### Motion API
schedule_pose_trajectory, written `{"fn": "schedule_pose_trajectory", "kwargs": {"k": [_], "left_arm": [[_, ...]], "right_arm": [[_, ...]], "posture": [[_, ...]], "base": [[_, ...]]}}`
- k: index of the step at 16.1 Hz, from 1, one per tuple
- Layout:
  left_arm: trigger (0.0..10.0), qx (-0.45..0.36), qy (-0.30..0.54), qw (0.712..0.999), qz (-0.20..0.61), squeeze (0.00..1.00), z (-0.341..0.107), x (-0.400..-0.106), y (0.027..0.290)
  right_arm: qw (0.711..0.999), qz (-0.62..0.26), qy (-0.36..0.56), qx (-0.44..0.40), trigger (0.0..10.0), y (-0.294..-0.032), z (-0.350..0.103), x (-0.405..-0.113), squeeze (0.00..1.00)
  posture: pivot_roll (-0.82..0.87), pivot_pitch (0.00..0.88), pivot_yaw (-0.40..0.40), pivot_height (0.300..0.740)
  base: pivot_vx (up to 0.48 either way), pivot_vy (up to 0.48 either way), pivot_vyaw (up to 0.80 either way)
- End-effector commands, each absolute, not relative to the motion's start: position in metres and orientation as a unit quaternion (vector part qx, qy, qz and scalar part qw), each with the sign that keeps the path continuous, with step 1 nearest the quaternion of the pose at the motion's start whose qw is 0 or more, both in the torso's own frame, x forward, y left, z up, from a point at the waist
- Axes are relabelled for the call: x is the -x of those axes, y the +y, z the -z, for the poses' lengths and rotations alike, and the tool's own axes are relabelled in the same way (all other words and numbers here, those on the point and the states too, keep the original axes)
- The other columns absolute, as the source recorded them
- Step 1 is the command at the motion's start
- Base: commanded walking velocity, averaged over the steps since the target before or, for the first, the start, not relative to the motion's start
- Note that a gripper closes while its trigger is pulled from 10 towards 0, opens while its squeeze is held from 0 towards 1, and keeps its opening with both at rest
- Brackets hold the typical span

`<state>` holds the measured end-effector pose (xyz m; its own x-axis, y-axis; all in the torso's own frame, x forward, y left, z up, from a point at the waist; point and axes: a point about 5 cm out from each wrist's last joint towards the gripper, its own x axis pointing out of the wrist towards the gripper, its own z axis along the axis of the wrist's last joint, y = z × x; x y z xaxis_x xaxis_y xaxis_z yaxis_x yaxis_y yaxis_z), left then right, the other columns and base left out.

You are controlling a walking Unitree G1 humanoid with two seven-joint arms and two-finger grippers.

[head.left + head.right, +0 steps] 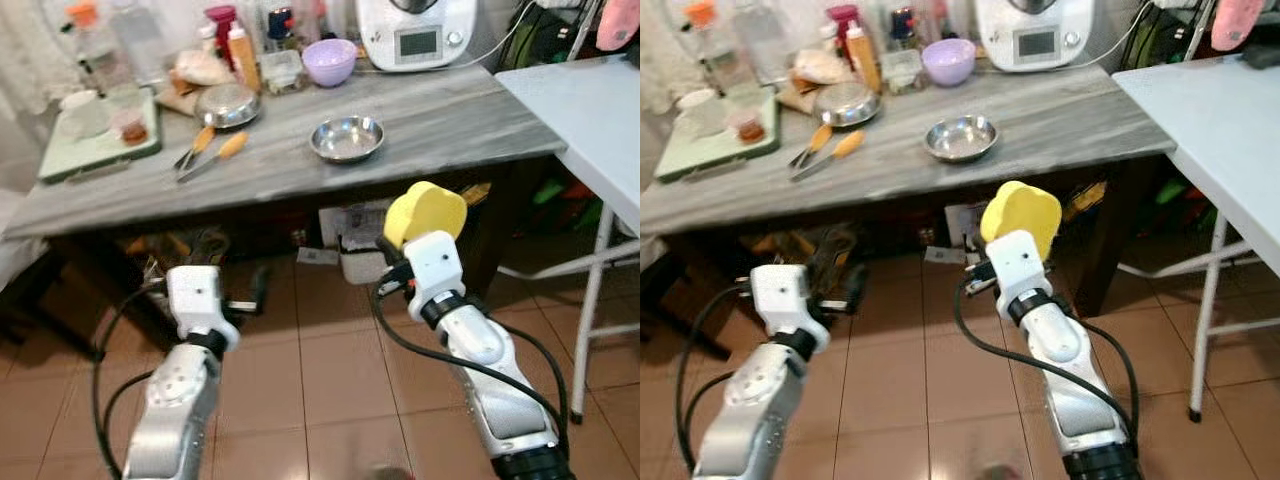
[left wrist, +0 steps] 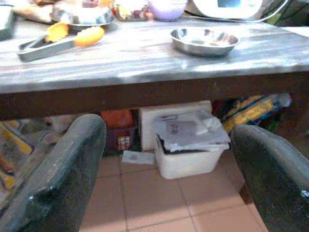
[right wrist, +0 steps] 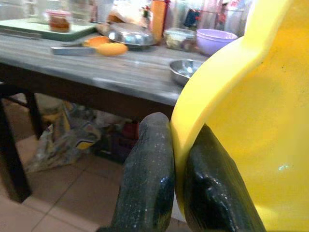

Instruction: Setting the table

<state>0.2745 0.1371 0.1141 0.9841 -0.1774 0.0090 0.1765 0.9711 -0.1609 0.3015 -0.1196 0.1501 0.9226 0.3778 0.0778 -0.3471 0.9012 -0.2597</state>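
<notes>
Though half-hidden, yellow bowl (image 3: 251,121) between right fingers (image 3: 149,179)

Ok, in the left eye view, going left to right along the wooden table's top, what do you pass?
Green tray → tongs with orange handles → steel bowl, then the white folding table beyond its edge.

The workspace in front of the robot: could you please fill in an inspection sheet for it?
Surface: grey wood-grain table; white folding table at the right.
Job's things: yellow plate in the right tool; steel bowl on the table.
Clutter: tongs, purple bowl, bottles, green tray, kitchen appliance.
Grippers: right tool shut on the plate's rim; left tool open, empty, above table height.
Cables: black cables along both arms.
Surroundings: tiled floor, boxes under the table.
</notes>
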Motion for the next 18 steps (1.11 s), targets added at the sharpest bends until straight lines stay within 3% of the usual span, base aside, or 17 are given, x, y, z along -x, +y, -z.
{"fn": "schedule_pose_trajectory", "kwargs": {"k": [1,14,18], "left_arm": [[10.0,0.072,0.001,0.994,0.083,0.0,-0.115,-0.273,0.144],[10.0,0.068,0.001,0.994,0.087,0.0,-0.117,-0.273,0.143],[10.0,0.076,-0.009,0.99,0.116,0.0,-0.122,-0.269,0.142]], "right_arm": [[0.973,-0.185,-0.065,0.12,10.0,-0.119,-0.151,-0.302,0.0],[0.973,-0.183,-0.067,0.121,10.0,-0.117,-0.153,-0.305,0.0],[0.971,-0.185,-0.086,0.129,10.0,-0.114,-0.163,-0.306,0.0]], "posture": [[-0.27,0.107,0.121,0.74],[-0.27,0.095,0.114,0.74],[-0.27,0.094,0.113,0.74]], "base": [[0.48,0.0,0.0],[0.48,0.0,-0.04],[0.094,0.0,0.0]]}}
